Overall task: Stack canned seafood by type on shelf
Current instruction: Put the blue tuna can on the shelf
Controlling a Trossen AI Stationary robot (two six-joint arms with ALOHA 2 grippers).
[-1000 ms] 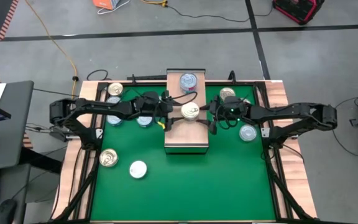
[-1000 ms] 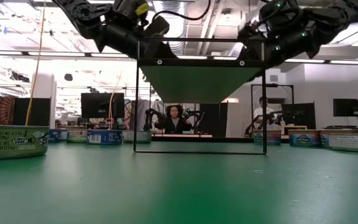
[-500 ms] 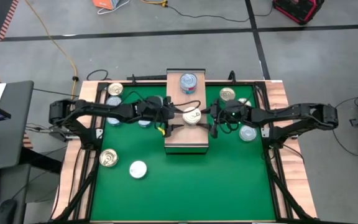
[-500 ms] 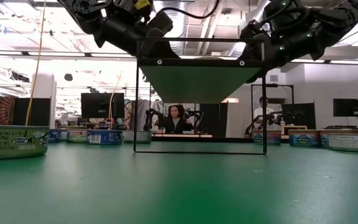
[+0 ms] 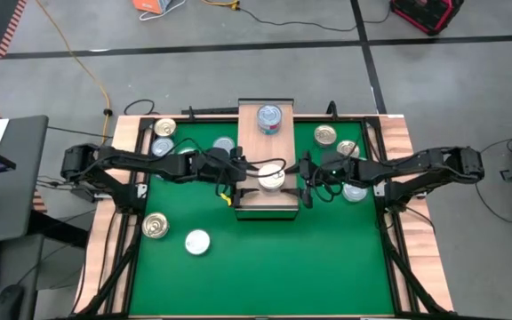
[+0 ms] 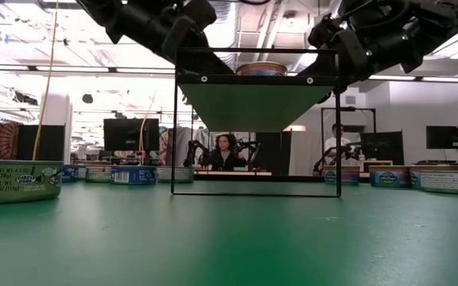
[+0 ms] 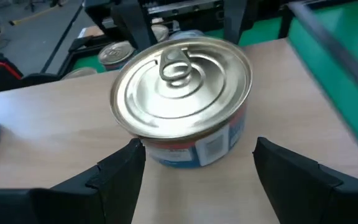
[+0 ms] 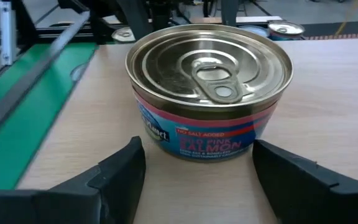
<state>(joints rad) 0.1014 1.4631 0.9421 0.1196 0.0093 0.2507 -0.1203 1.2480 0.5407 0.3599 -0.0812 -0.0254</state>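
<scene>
- Left hand (image 5: 238,175) sits at the left edge of the shelf (image 5: 252,203), fingers spread wide around the salmon can (image 5: 271,179), not gripping; in the left wrist view the far-side fingertip is against the can (image 7: 182,112), pushing it toward the shelf's near end.
- Salmon can rests flat on the shelf's near half, silver pull-tab lid up, "PINK SALMON" label readable in the right wrist view (image 8: 210,90). Blue-topped can (image 5: 268,117) sits at the far end of the shelf, well apart.
- Right hand (image 5: 308,175) mirrors it at the right edge, also wide open and with its far-side fingertip pushing the can the same way.
- Risk: both hands flank the same can. If both close or advance, the fingers could collide, or pin the can between them.
- Risk: a one-sided nudge could slide the can across the smooth plank toward the shelf's edge; a drop puts it on the green mat (image 5: 327,258).
- Risk: left hand looks low and slightly off-centre; closing there could tip the can rather than lift it.
- Loose cans (image 5: 156,226) are still on the mat; type sorting looks far from done.
</scene>
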